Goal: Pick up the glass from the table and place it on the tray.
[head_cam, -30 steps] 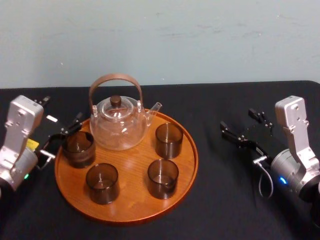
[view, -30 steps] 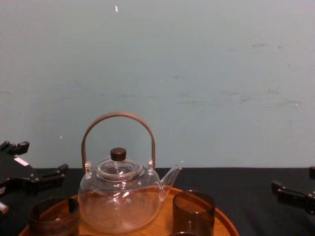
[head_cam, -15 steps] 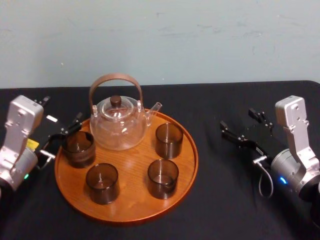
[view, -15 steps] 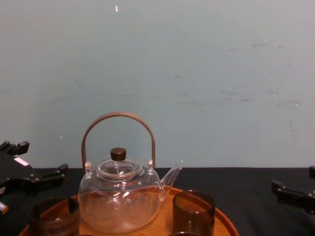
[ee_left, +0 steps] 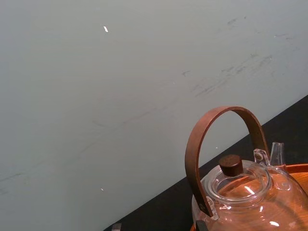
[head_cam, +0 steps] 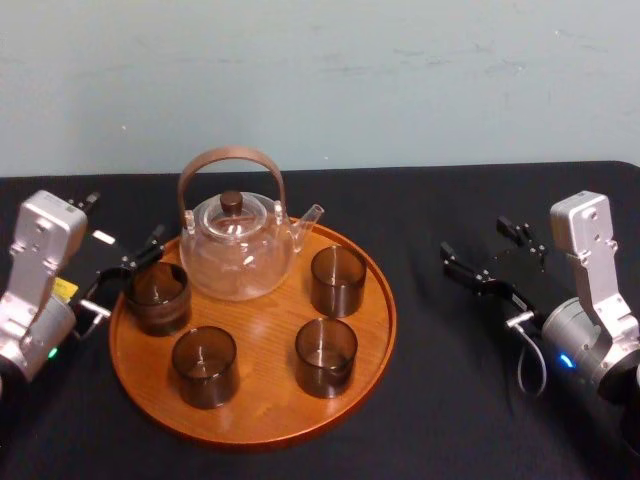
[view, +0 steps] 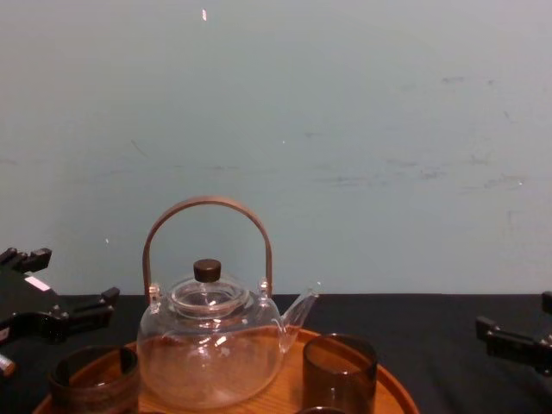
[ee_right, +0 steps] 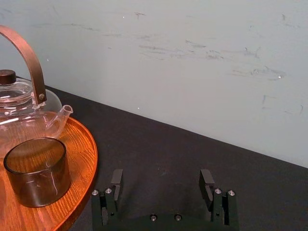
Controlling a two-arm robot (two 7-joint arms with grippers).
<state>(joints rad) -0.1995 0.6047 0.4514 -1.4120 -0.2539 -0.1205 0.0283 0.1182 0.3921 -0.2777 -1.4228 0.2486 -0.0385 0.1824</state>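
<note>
Barely anything has moved in the last second. Both arms, the tray and all that stands on it keep their places, with at most a slight settling around the left gripper. I read that stillness as the end of a placement rather than the start of a pick.

The table (head_cam: 440,200), under its black cloth, has no glass on its bare cloth that I can see. On it lies the tray (head_cam: 262,335), with the teapot (head_cam: 238,250) at its far side and four dark glasses around it. The glass (head_cam: 158,297) in question, by my judgement, stands upright on the tray's left part, just inside the rim and just beside the teapot. The spout-side glass (head_cam: 337,280), the front-right glass (head_cam: 325,356) and the front-left glass (head_cam: 204,366) all stand well apart from both grippers.

The left gripper (head_cam: 125,270) hovers at the tray's left edge, its fingers spread wide and nothing clamped between them. The glass stands just beside the right-hand finger, toward the tray's middle. One finger reaches along its far side, and I cannot tell whether it touches the wall. The glass appears to rest on the wood on its own, so the release looks done. What remains is probably for the arm to draw back without brushing it. The right gripper (head_cam: 478,243) is parked over the cloth well to the right of the tray, also wide open and empty.
</note>
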